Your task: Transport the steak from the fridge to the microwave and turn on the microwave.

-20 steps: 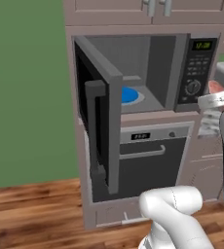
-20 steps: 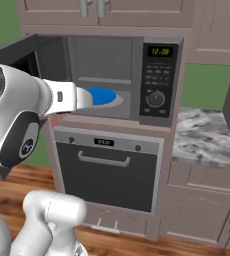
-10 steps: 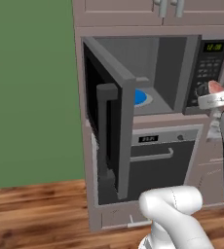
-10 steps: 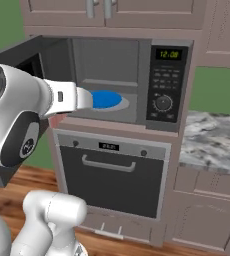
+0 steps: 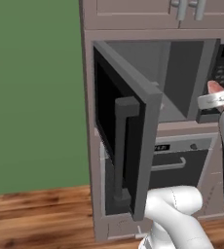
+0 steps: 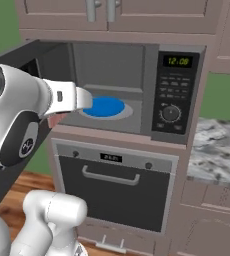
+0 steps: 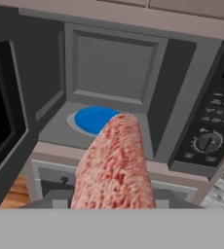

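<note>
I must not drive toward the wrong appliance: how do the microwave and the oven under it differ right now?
The microwave stands wide open, showing a blue plate; the oven is shut. The microwave door has a vertical bar handle; the oven has a curved horizontal one. The microwave has a side panel with green digits and a knob; the oven's small display sits above its door. Both are grey and built into one cabinet column.

Both base views flank the open microwave (image 6: 137, 95) (hand view looks straight inside).
</note>
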